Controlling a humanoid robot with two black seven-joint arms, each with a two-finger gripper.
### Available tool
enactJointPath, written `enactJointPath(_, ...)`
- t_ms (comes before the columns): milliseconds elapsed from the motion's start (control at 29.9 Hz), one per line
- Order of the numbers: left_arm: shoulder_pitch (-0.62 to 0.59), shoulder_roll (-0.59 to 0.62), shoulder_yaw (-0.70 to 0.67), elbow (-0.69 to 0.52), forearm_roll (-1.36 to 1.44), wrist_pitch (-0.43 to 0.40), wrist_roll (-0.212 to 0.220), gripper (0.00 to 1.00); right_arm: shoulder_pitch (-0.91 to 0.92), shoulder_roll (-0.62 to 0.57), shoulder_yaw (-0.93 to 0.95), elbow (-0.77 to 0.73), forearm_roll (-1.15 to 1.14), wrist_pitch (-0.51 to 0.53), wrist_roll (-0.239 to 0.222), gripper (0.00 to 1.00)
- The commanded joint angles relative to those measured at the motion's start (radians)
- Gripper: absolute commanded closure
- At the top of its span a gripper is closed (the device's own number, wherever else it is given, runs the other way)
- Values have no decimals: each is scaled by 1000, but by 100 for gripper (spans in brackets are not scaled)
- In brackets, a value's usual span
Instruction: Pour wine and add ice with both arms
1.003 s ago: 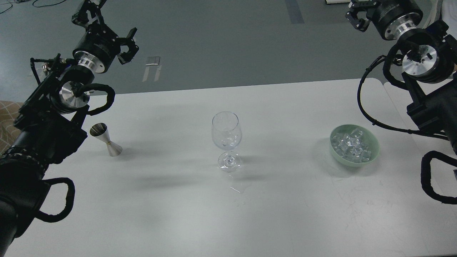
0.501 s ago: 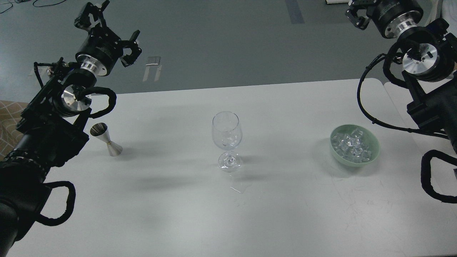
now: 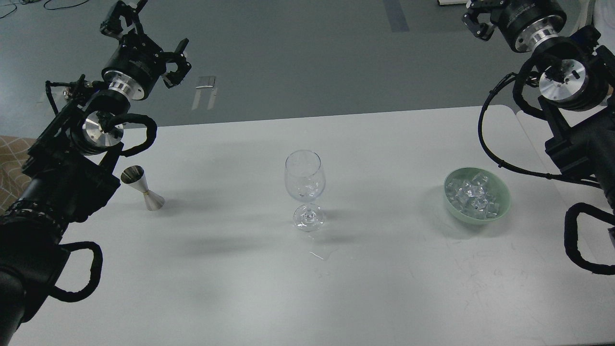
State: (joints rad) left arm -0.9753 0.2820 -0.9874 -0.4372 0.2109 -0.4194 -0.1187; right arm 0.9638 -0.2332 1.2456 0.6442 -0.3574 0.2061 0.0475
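Observation:
A clear stemmed wine glass (image 3: pixel 305 179) stands upright at the table's middle. Its bowl is empty. The ice (image 3: pixel 473 194) is a heap of small clear cubes in a pale green bowl (image 3: pixel 502 192) at the right. My left gripper (image 3: pixel 148 41) is raised beyond the table's far left edge, open and empty, far from the glass. My right gripper (image 3: pixel 475 21) is raised at the top right and cut off by the view's edge; only one finger shows.
A steel jigger (image 3: pixel 142 188) stands upright on the white table (image 3: pixel 230 288) at the left, close beside my left forearm. A small clear puddle (image 3: pixel 320 254) lies in front of the glass foot. Grey floor lies beyond the far edge.
My left gripper has barely moved. My right gripper has barely moved either. Glass, bowl and jigger have not moved.

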Motion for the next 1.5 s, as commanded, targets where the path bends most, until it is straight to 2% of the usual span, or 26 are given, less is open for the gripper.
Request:
enactJointPath(0, 0, -4, -1, 0, 1, 1, 1, 1, -2, 0, 1, 0, 0, -2, 0, 0)
enactJointPath(535, -2, -6, 7, -24, 2, -9, -12, 1, -7, 0, 2, 2, 0, -2, 2, 0)
enactJointPath(702, 62, 65, 15, -224, 22, 16, -4, 2, -13, 0, 3, 0, 2, -1, 3, 0)
enactJointPath(769, 119, 149, 50, -407, 31, 47, -1, 5, -19, 0, 3, 0, 2, -1, 5, 0)
enactJointPath(836, 156, 230, 111, -554, 60, 85, -2, 13, -22, -1, 3, 2, 2, 1, 6, 0)
enactJointPath(969, 231, 391, 151, -762, 181, 123, -10, 13, -34, -8, 15, 2, 2, 3, 5, 0)
enactJointPath(1170, 368, 587, 134, -951, 294, 123, -15, 13, -51, -11, 25, 2, 2, 7, 6, 0)
enactJointPath(1304, 415, 683, 133, -1009, 358, 125, -30, 13, -62, -11, 25, 3, 2, 7, 6, 0)
enactJointPath(1370, 444, 727, 134, -1023, 403, 130, -41, 13, -63, -11, 25, 3, 2, 7, 6, 0)
enactJointPath(1471, 506, 781, 147, -1049, 514, 130, -84, 13, -66, -11, 25, 2, 2, 9, 8, 0)
